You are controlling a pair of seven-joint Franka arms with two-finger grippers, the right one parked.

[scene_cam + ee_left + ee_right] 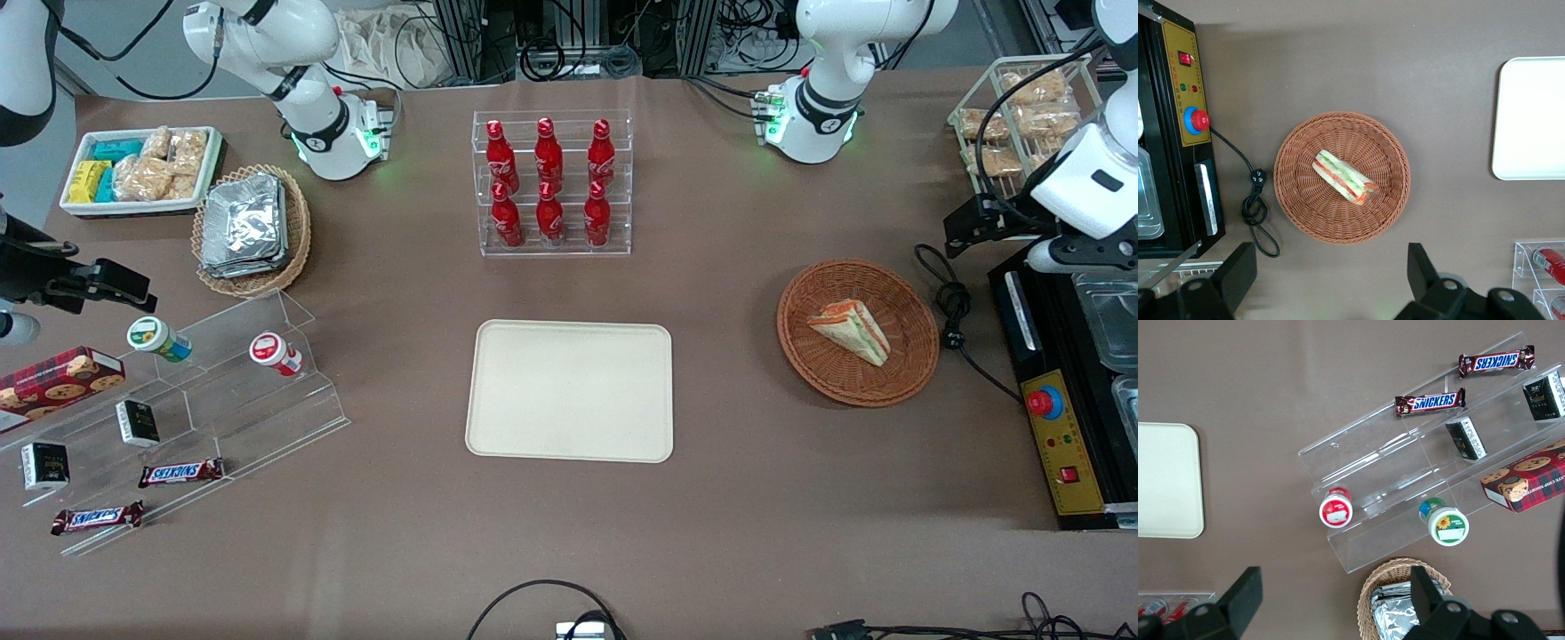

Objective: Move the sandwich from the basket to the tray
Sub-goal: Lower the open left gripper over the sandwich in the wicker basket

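The sandwich (851,330) lies on its side in the basket (907,369), near the basket's middle, untouched. The basket stands on the brown worktop (756,498), apart from the tray (570,391) and toward the working arm's end. The tray lies flat, nearer the front camera than the bottle rack (552,184). The claw (1331,277) hovers above the basket's rim, its fingers (1423,267) spread wide and holding nothing.

The left arm's tool (1328,280) hangs high, fingers spread wide apart.

Sandwich (851,331) in basket (907,378), pincer (1331,273) above.
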